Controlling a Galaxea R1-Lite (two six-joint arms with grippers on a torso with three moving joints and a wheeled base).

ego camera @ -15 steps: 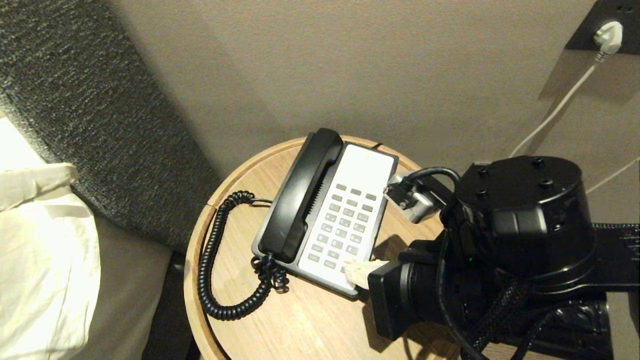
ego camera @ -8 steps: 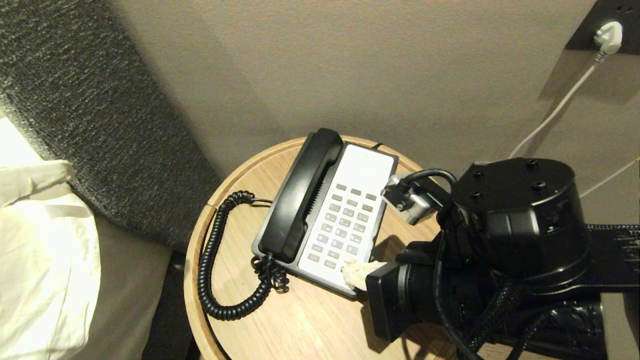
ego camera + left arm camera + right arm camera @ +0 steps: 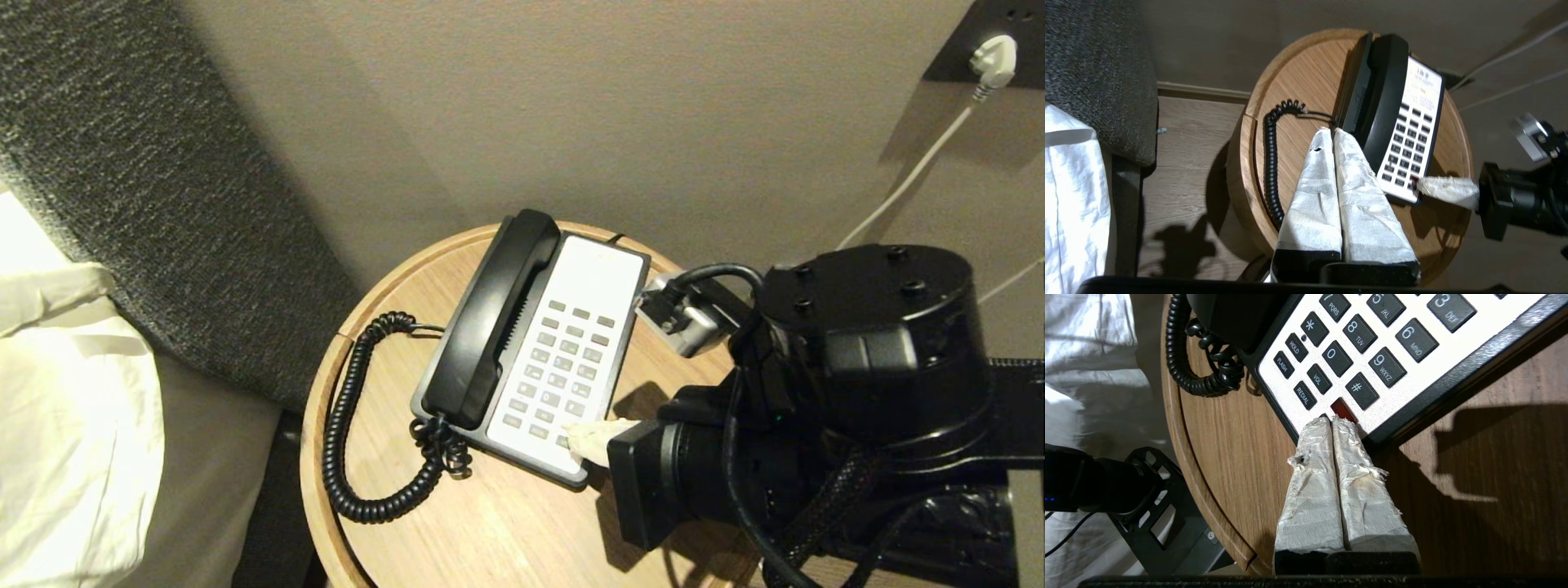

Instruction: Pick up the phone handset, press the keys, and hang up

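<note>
Pressing keys looks like the step in hand, though the handset lies in its cradle along the left side of the phone, not lifted. The phone sits on a round wooden table against a beige wall, with a dark upholstered panel and white bedding off to the robot's left.

The right arm reaches in from the right, and the right gripper has its two taped fingers pressed together into one blunt tip. That tip rests at the near right corner of the keypad, at or just beside the red key below the hash key; whether it is bearing down on a key or only touching the faceplate cannot be told.

The left gripper is out of the head view. Its own camera shows its wrapped fingers closed on each other, holding nothing, hanging above the table between the coiled cord and the handset's near end.

Judging by how things lie, a clean press calls for the right tip to centre on one key and push straight down, since the joined fingers are wider than a key and could catch its neighbour. The handset needs the left fingers to part first, then straddle its slim middle.
</note>
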